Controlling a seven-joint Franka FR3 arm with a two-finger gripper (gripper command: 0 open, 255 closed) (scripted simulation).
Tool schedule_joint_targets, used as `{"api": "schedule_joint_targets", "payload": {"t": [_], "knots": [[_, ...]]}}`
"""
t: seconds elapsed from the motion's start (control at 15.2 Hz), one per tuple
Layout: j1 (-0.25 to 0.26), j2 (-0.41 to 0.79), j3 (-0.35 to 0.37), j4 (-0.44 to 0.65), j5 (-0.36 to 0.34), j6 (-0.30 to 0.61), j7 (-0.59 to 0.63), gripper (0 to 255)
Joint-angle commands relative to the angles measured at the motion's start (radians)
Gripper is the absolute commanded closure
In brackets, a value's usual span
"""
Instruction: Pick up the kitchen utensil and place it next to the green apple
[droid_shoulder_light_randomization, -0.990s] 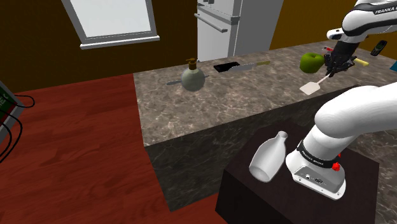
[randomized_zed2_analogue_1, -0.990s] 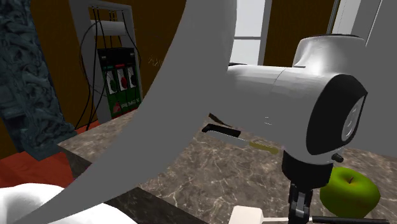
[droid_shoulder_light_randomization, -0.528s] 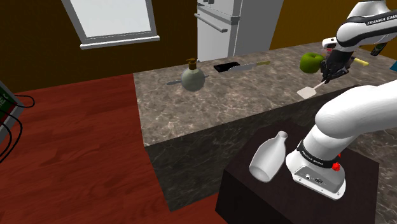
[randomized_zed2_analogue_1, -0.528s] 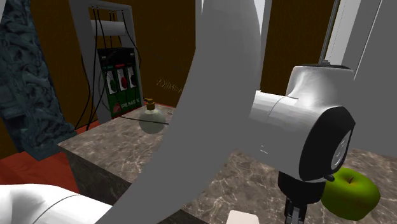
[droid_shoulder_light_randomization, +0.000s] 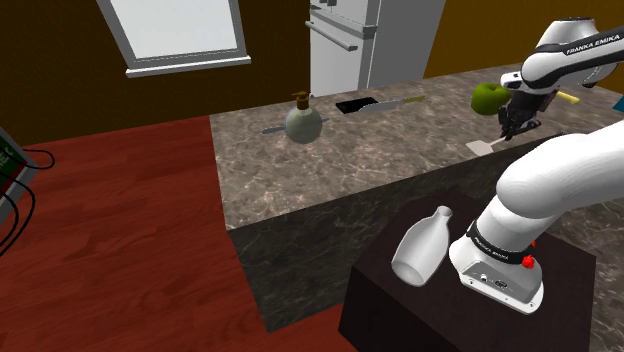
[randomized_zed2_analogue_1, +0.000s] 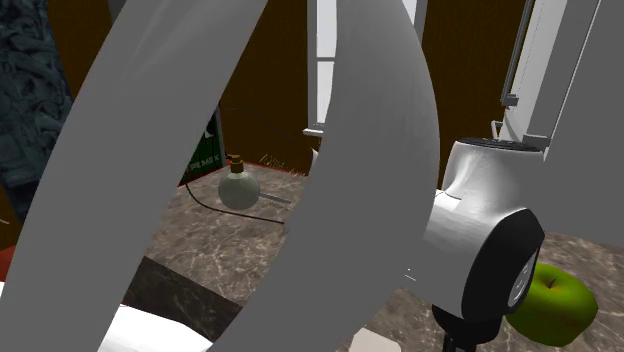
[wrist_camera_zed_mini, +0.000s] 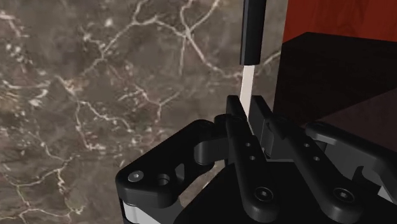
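- Since the two black fingers (wrist_camera_zed_mini: 238, 130) press a thin white strip between them, I take the hand (wrist_camera_zed_mini: 251, 107) to be clenched on the spatula (wrist_camera_zed_mini: 247, 79). It grips the pale shaft just short of the black handle (wrist_camera_zed_mini: 253, 28).
- Looking from the shoulder side, the white blade (droid_shoulder_light_randomization: 482, 147) sits low over the counter (droid_shoulder_light_randomization: 330, 165), near the green apple (droid_shoulder_light_randomization: 488, 97) on the side toward the stand. I cannot tell whether the blade touches the stone.
- To my eye the spatula is light and stiff, and nothing about it looks fragile.
- The shaft is narrow and smooth, so I would expect it to pivot in a two-finger pinch, with the blade swinging at the far end.
- A hold where the shaft meets the handle seems sensible, since the thicker handle would stop it sliding through.
- Compared with a second ago, the hand has drawn in toward the apple and the blade has sunk. It rode a bit higher then, and was already lower half a second ago.
- From the second exterior side, the arm's grey links have swung across. They now hide the knife that lay in plain sight a second ago, while the flask (randomized_zed2_analogue_1: 238, 188) at the back is uncovered.
- I'd say the carrying is nearly over, and only setting the spatula down and letting go remain.
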Motion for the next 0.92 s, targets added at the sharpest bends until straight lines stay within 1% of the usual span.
{"api": "schedule_joint_targets", "payload": {"t": [0.0,0.26,0.33,0.66,0.86], "knots": [[0.001,0.003,-0.004,-0.003,-0.002,0.006,0.001,255],[0.001,0.003,-0.004,-0.003,-0.002,0.006,0.001,255],[0.001,0.003,-0.004,-0.003,-0.002,0.007,0.001,0],[0.001,0.003,-0.004,-0.003,-0.002,0.006,0.001,0],[-0.034,-0.069,0.093,0.038,0.035,-0.119,-0.006,0]]}}
